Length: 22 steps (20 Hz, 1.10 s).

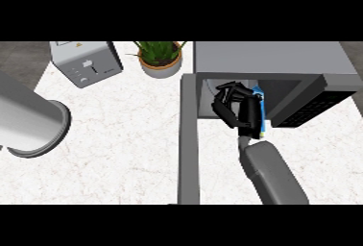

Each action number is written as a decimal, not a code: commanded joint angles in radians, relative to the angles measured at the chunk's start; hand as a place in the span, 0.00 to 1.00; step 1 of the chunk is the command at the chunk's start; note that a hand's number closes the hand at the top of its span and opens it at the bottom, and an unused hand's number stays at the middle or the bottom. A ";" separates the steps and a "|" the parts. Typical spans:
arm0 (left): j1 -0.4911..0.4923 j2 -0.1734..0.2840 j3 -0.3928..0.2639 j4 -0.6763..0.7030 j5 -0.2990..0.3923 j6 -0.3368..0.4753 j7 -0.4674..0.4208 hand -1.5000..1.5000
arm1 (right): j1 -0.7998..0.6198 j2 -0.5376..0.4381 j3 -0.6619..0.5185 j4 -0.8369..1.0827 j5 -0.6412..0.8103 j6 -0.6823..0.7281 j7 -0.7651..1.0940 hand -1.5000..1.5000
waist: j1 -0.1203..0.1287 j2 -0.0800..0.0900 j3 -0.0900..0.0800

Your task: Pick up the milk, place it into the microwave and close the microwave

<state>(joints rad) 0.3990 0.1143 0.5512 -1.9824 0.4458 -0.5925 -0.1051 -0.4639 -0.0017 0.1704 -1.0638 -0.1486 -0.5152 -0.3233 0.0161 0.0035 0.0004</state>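
At far left only a grey forearm (28, 122) is seen; left hand out of view. W/ door (188, 144) swung open toward the viewer, the microwave (273, 57) cavity is entered by the right hand (237, 108), fingers curled round the milk (261, 113). Milk lies just right of the palm, long axis running front-to-back into the cavity, approx. at the mouth; release is judged next.

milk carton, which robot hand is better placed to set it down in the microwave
Right: the right robot hand is already curled round the milk carton at the open microwave. No left hand shows.
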 commanded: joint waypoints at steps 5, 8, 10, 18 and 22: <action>0.010 0.028 0.060 0.080 0.005 -0.080 -0.050 0.00 | -0.188 -0.029 -0.179 0.399 -0.053 0.133 -0.213 1.00 | 0.009 0.002 0.000; -0.024 0.009 0.020 0.040 -0.003 -0.035 0.005 0.00 | -0.236 -0.011 -0.202 0.543 -0.025 0.128 -0.377 1.00 | 0.016 0.006 0.001; -0.010 0.005 0.031 0.063 -0.001 -0.066 -0.023 0.00 | -0.315 -0.050 -0.230 0.606 -0.029 0.160 -0.365 1.00 | 0.017 0.005 0.001; -0.071 -0.004 0.018 0.103 -0.056 -0.034 -0.028 0.00 | -0.497 -0.080 -0.270 0.787 0.021 0.028 -0.418 1.00 | 0.031 0.012 0.001; -0.101 0.013 0.018 0.115 -0.055 -0.038 -0.037 0.00 | -0.528 -0.093 -0.198 0.848 0.124 -0.118 -0.440 1.00 | 0.046 0.019 0.000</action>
<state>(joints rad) 0.3134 0.1227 0.5700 -1.8821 0.4055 -0.6234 -0.1247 -0.9368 -0.0734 -0.0688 -0.2819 -0.0960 -0.5330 -0.7611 0.0502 0.0177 0.0010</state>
